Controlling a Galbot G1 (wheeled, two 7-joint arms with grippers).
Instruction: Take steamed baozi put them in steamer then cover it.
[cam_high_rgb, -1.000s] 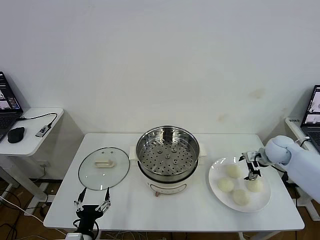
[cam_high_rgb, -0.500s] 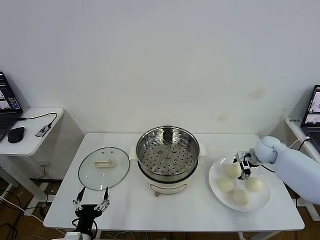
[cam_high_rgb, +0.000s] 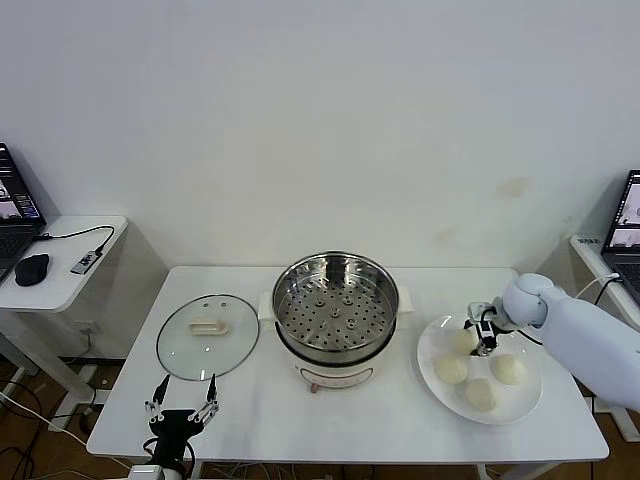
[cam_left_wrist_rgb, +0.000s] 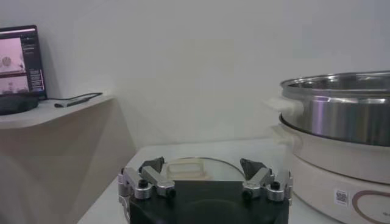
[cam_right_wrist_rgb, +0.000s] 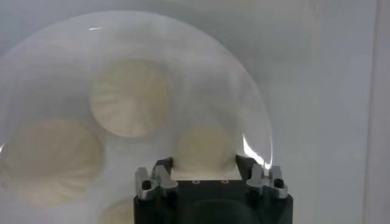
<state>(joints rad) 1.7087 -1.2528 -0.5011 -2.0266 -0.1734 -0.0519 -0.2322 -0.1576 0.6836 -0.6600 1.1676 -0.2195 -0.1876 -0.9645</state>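
Several cream-white baozi lie on a white plate (cam_high_rgb: 431, 352) at the table's right. My right gripper (cam_high_rgb: 481, 336) is down at the plate's back, closing on one baozi (cam_high_rgb: 462, 341); in the right wrist view this bun (cam_right_wrist_rgb: 204, 149) fills the gap between the fingertips. Three others (cam_high_rgb: 452, 370) (cam_high_rgb: 509, 369) (cam_high_rgb: 482, 394) rest loose in front of it. The steel steamer (cam_high_rgb: 290, 276) stands at the table's middle, its perforated tray bare. The glass cover (cam_high_rgb: 208, 335) lies flat to its left. My left gripper (cam_high_rgb: 183, 405) hangs open at the front left, near the cover (cam_left_wrist_rgb: 183, 167).
A side table (cam_high_rgb: 60, 285) at the far left holds a laptop, a mouse and a cable. Another laptop (cam_high_rgb: 628, 225) stands at the far right. In the left wrist view the steamer's wall (cam_left_wrist_rgb: 341, 115) rises close by.
My right gripper has moved left and back across the plate, from the front-right baozi to the rear one, and its fingers are closing round it. The left arm has not moved.
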